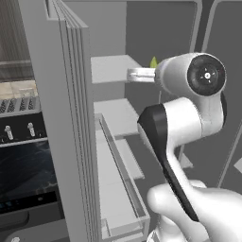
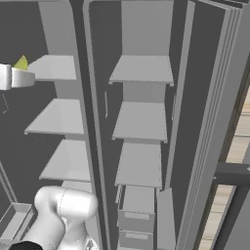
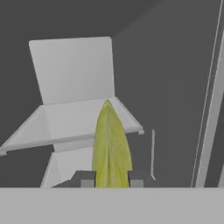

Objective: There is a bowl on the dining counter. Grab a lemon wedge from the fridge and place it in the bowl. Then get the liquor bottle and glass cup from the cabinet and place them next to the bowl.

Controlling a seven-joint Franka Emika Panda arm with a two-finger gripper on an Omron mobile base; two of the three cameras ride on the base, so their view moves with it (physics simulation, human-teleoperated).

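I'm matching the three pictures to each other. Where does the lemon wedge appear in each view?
Left base view: lemon wedge upper centre, a small tip above the hand.
Right base view: far upper left, just above the hand at the picture's edge.
Hand view: lower centre, upright between the two fingertips.
Shared landmark: the white fridge shelf by the wedge.

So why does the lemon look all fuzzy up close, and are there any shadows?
Hand view: the lemon wedge sits right at the lens between the pincer tips, so it renders soft and coarse. Left base view: flat, even light and no sharp shadows on the fridge shelves. Right base view: the same flat grey, no glare.
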